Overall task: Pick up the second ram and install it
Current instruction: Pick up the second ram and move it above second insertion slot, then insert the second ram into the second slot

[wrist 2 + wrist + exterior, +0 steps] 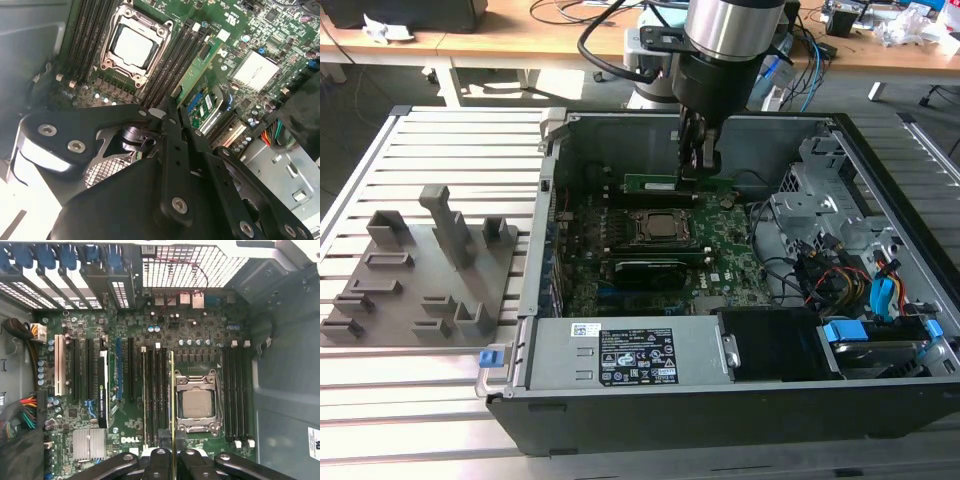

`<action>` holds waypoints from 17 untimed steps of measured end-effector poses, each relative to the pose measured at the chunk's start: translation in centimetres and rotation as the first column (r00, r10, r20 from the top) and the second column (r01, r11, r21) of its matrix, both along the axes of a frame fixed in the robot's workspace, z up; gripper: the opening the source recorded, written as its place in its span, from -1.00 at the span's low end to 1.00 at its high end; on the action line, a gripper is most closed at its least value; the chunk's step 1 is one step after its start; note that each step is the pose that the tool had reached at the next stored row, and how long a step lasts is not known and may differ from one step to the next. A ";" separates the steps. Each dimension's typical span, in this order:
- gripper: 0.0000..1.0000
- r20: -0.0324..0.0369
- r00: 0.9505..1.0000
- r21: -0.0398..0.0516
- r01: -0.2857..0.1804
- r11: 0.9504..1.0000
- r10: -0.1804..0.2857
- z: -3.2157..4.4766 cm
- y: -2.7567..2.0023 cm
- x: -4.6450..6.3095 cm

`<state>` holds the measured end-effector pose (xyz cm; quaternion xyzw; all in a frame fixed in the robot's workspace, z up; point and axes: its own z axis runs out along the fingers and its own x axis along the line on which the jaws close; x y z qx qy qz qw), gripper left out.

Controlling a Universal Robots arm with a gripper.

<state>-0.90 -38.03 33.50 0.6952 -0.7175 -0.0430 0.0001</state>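
Note:
The second ram [665, 184] is a thin green stick, seen lengthwise in the exterior view just beyond the CPU socket [660, 228]. My gripper [701, 166] comes down from above and is shut on it. In the first wrist view the second ram [172, 400] shows edge-on as a narrow line. It runs out from my gripper [172, 461] over the black memory slots [155, 395] beside the socket [197, 404]. I cannot tell whether it touches a slot. The second wrist view looks past the gripper [175, 112] to the socket [132, 45].
Another dark stick [650, 268] stands in a slot on the socket's near side. The open case's walls [552, 200] ring the green motherboard [730, 245]. A drive cage and cables [840, 260] fill the exterior view's right. A grey holder tray [420, 270] lies at the left.

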 end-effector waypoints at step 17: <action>-0.73 0.000 1.000 0.000 0.000 1.000 0.000 -0.42 -0.04 -0.2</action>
